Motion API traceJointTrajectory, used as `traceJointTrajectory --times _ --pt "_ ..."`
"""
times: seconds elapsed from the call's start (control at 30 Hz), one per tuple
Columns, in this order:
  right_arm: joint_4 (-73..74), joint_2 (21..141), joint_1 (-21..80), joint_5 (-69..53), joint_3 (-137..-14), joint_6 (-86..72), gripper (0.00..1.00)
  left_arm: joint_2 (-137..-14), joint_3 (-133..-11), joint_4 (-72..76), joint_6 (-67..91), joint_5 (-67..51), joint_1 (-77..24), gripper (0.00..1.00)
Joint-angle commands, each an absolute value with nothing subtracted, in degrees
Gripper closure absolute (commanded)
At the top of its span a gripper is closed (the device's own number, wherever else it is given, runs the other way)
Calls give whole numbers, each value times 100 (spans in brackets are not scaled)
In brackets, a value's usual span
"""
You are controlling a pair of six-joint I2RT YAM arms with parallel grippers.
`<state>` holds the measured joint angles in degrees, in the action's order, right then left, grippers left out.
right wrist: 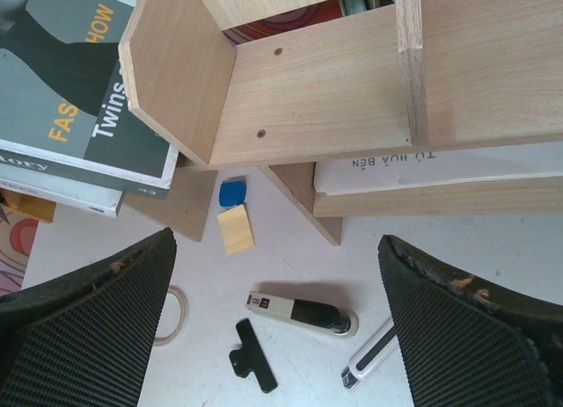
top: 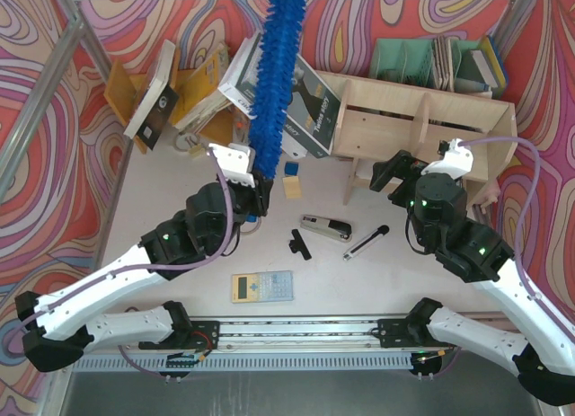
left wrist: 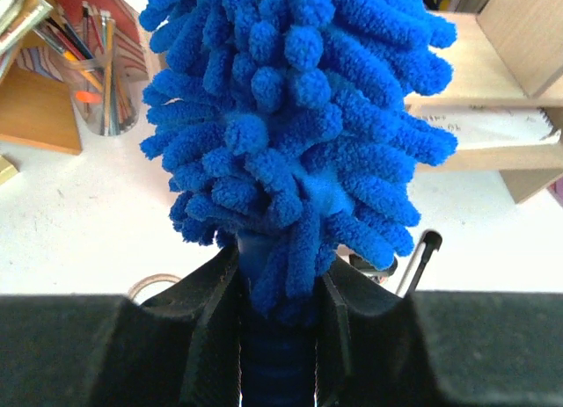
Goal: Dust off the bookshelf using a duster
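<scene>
Left gripper clenched on duster handle; blue fluffy head stands straight out of jaws, left of bookshelf end. Right gripper spread wide, empty, facing bookshelf.

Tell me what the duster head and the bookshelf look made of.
The duster head looks like soft microfibre or chenille, matt bright blue: a mass of fuzzy, nubby fingers. The bookshelf looks like pale plywood, probably unfinished: faint grain, what seem to be layered panel edges, small exposed fastener heads and no gloss.
</scene>
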<state>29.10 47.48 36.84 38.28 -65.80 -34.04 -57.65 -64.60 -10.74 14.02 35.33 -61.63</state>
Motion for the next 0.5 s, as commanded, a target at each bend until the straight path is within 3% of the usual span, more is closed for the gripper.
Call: traceJointTrajectory --times 0.0,0.47 --pt "3035 4729 3691 3862 -6546 -3482 14 -5853 -6255 -746 1206 3198 -6157 100" --pt "3044 4758 3693 3832 -6602 -3462 14 -6433 -5868 -333 1593 2553 -6133 100"
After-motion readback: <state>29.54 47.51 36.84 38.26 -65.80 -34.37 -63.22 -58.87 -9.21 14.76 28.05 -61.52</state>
